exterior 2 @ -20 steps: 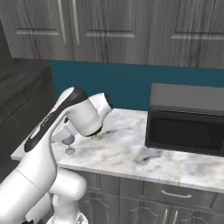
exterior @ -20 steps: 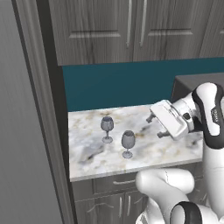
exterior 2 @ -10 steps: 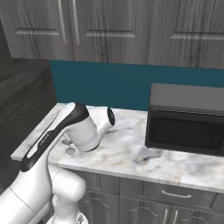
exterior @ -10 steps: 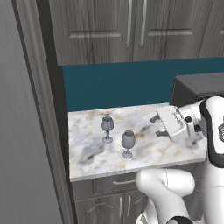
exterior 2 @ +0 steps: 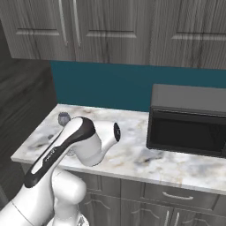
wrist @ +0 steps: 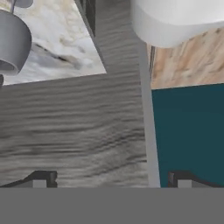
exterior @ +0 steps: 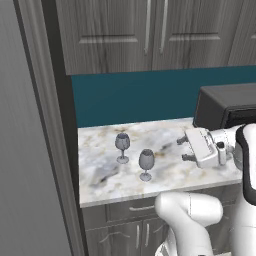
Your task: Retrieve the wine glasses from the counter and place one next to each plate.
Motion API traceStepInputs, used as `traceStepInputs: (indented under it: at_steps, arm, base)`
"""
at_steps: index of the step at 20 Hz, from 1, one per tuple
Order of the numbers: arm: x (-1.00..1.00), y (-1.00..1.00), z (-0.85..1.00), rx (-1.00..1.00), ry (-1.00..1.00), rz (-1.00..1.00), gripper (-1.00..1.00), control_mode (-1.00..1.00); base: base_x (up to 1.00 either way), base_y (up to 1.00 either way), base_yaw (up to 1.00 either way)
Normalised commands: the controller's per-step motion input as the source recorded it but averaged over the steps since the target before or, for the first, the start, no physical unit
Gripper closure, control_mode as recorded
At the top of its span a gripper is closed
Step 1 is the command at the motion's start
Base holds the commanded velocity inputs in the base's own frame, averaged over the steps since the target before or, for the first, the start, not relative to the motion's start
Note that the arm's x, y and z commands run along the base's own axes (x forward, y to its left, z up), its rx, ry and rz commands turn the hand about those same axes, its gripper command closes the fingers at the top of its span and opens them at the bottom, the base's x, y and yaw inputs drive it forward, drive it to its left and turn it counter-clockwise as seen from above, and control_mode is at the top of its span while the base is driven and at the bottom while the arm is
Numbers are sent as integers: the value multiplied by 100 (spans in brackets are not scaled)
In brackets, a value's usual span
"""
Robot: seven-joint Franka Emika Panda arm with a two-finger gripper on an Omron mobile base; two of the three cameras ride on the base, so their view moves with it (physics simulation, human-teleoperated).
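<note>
Since the earlier frame the gripper [exterior: 183, 149] has drawn back toward the counter's right end and turned level, fingers pointing at the glasses; the glasses have not moved. Both glasses stand upright near the counter's left end, one [exterior: 122, 147] farther back, the other [exterior: 146, 164] nearer the front edge, slightly apart. The counter [exterior: 165, 177] carries a dark microwave [exterior 2: 187, 120] at its right end. The gripper is empty, its jaws spread, probably lined up sideways so the fingers can close on a stem or bowl. No plates, labels or writing can be read.
</note>
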Motion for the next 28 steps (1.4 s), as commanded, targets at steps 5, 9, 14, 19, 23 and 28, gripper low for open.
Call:
traceStepInputs:
  at_steps: [5,9,14,19,23,28]
  arm:
    - [11,-10,-23,11,0,1,-100,-100]
    - [8,-4,-32,10,2,1,-100,-100]
    - [12,0,-26,0,4,0,-100,-100]
    - [19,-1,-29,0,1,0,-100,-100]
    - [18,-10,-40,0,0,0,-100,-100]
    - [12,-22,-30,0,0,6,-100,-100]
  base:
    - [0,0,0]
    - [0,0,0]
    - [0,0,0]
    - [0,0,0]
    - [0,0,0]
    - [0,0,0]
